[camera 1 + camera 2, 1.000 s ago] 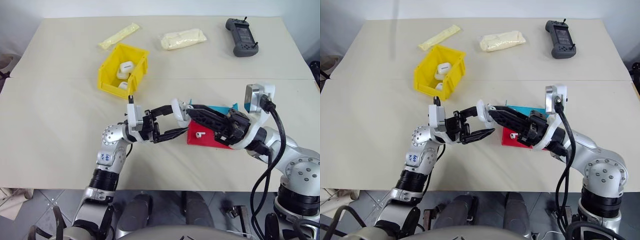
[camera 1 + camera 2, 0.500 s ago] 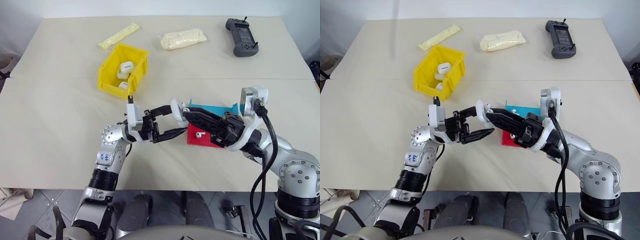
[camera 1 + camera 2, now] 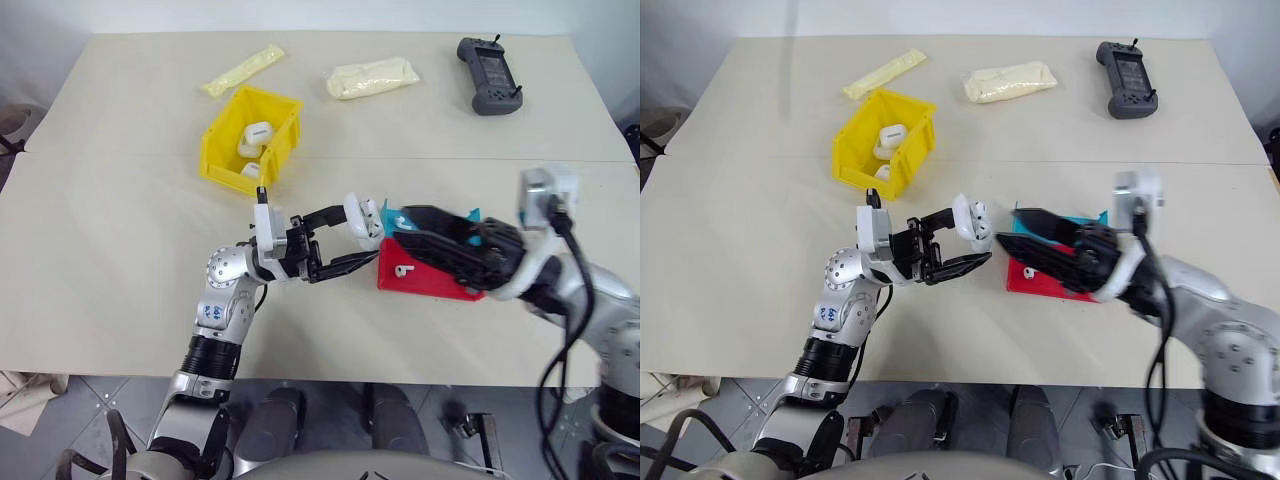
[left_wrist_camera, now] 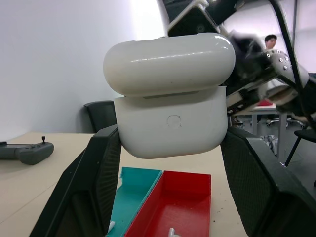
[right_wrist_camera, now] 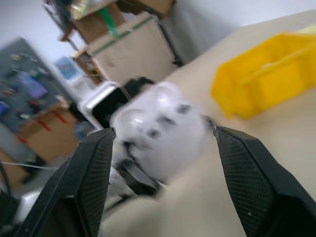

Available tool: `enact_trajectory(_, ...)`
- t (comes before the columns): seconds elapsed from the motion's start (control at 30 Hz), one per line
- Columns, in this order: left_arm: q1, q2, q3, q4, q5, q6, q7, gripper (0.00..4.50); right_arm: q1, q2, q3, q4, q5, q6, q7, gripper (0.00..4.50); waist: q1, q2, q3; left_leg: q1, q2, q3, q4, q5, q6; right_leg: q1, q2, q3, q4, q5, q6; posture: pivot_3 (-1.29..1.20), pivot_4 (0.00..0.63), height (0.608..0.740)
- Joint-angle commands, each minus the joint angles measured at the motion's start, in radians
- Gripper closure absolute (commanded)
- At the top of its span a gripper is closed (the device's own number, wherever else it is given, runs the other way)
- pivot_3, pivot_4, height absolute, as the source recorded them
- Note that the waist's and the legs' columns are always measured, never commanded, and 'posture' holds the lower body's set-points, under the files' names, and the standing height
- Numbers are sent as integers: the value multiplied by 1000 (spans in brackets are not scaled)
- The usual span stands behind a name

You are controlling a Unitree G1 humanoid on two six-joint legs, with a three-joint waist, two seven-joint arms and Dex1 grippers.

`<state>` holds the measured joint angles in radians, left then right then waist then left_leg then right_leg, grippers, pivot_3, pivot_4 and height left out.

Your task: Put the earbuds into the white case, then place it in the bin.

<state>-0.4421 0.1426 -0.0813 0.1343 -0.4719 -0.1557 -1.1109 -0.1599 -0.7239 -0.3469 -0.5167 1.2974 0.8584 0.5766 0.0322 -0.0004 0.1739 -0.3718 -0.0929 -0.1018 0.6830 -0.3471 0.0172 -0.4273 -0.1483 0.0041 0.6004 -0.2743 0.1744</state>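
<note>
white case (image 3: pixel 361 216) clamped in left tool (image 3: pixel 345 243)

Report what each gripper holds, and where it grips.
Left gripper clamps the white case by the two sides of its lower body. Right gripper holds nothing.

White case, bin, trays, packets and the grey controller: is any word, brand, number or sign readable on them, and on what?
No text reads in any view.
white case: only a faint embossed circle on its front, no letters.
grey controller: its screen and markings too small to read.
pale yellow packets: no print to be seen.
yellow bin, red tray: no label visible.
</note>
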Motion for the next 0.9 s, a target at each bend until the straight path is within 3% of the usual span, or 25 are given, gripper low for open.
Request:
enact_trajectory(0.03, 9, 42, 27, -25, -15, -6, -20, 1788, 108, -76, -113, 31, -84, -44, 122, 1144, -1, 0, 0, 0, 0, 0, 0, 0, 0, 0, 0, 0, 0, 0, 0, 0, 150, 740)
enact_trajectory(0.17, 13, 137, 43, -7, 13, 9, -50, 1788, 229, -142, -138, 91, -306, -187, 261, 1144, -7, 0, 0, 1, 0, 2, 0, 0, 0, 0, 1, 1, 1, 0, 0, 0, 150, 740)
enact_trajectory(0.4, -44, 280, -47, 34, 210, -1, -46, 1788, 157, -147, -21, 78, -425, -265, 341, 3458, -7, 0, 0, 3, 1, 2, 0, 0, 0, 0, 1, 2, 0, 0, 0, 0, 150, 740)
enact_trajectory(0.5, -91, 285, -107, 15, 277, 50, -24, 1788, 23, -119, 108, 36, -441, -253, 338, 4475, -7, 0, 0, 2, 1, 2, 0, 0, 0, 0, 1, 1, 0, 0, 0, 0, 150, 740)
enact_trajectory(0.7, -133, 247, -172, -20, 326, 136, 23, 1788, -176, -52, 307, 29, -508, -212, 300, 4475, -6, -1, 0, 0, 1, 0, -1, 0, -1, 0, 1, 0, -1, 0, 0, 0, 150, 740)
enact_trajectory(0.9, -150, 236, -199, -48, 348, 196, 44, 1788, -277, 7, 423, 62, -572, -188, 300, 4475, -7, -1, 0, 0, 1, 0, -1, 0, 0, -1, 0, 0, 0, 0, 0, 0, 150, 740)
